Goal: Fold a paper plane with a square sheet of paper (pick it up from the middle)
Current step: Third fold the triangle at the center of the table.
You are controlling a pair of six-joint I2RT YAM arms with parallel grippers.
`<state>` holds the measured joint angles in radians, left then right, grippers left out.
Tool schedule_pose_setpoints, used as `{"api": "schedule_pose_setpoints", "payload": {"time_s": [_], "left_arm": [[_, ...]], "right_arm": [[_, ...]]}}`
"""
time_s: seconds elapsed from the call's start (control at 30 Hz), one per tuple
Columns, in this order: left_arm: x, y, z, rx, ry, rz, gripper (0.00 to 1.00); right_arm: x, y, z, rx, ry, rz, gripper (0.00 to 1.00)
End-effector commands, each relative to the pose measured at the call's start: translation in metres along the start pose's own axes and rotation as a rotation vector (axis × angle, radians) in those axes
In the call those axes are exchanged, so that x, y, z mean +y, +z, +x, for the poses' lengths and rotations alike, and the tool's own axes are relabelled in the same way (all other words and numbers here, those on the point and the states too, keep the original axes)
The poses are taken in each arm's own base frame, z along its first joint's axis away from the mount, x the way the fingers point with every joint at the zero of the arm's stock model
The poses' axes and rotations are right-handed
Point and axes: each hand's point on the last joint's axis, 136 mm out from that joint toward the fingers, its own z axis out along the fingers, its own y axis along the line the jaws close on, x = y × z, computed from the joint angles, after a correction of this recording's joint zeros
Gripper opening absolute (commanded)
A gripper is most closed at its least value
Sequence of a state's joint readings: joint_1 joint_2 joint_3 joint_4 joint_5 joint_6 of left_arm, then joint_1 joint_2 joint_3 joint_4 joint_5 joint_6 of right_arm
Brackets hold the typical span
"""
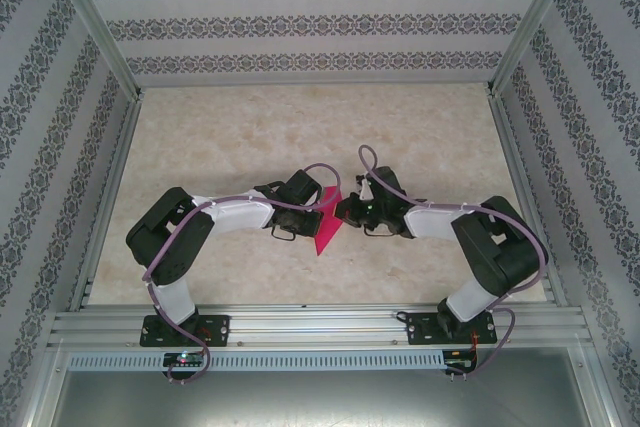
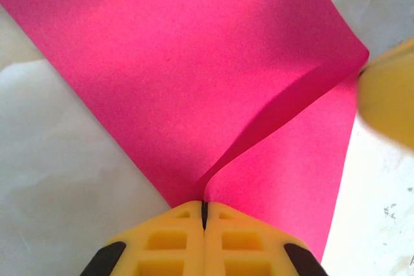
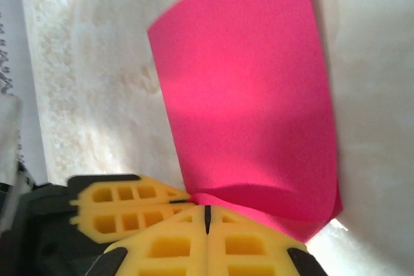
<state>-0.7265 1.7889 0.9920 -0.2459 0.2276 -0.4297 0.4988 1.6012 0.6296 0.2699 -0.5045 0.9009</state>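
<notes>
The square sheet of paper [image 1: 327, 219] sat in the gap between the two arms, with the marbled table [image 1: 250, 127] under it and the metal rail [image 1: 320, 325] a little to its near side. From above it showed as a narrow pink wedge, which suggests it was tilted or raised off the table rather than lying flat. The left gripper [image 1: 314, 211] met the sheet's left edge and the right gripper [image 1: 343, 209] its right edge. At the left wrist, the left gripper [image 2: 204, 216] had its yellow pads pressed fully together, with the sheet [image 2: 194, 63] pinched at their seam. A soft curl ran from that pinch toward the sheet's far corner. At the right wrist, the right gripper [image 3: 207, 216] was likewise clamped flat on the rolled-over near edge of the sheet [image 3: 252, 95]. Pinching from opposite sides probably let the arms bend the limp paper over a fold line. No sharp crease was visible yet.
</notes>
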Motion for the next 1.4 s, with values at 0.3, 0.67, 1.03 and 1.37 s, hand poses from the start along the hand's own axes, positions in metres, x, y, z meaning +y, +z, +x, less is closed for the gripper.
{"api": "schedule_pose_setpoints", "payload": {"time_s": [0.3,0.67,1.03,1.37], "left_arm": [[0.026,0.012,0.045,0.142,0.005,-0.099,0.0],[0.028,0.009,0.044,0.134,0.011,-0.111,0.0],[0.023,0.004,0.042,0.125,0.032,-0.088,0.0],[0.016,-0.002,0.026,0.086,0.057,-0.084,0.0]], "right_arm": [[-0.038,0.021,0.004,0.039,0.041,0.07,0.0],[-0.002,-0.012,-0.018,-0.026,-0.027,0.016,0.0],[0.001,0.02,-0.029,0.072,-0.029,0.034,0.0],[-0.038,0.036,-0.021,0.211,-0.091,0.238,0.0]]}}
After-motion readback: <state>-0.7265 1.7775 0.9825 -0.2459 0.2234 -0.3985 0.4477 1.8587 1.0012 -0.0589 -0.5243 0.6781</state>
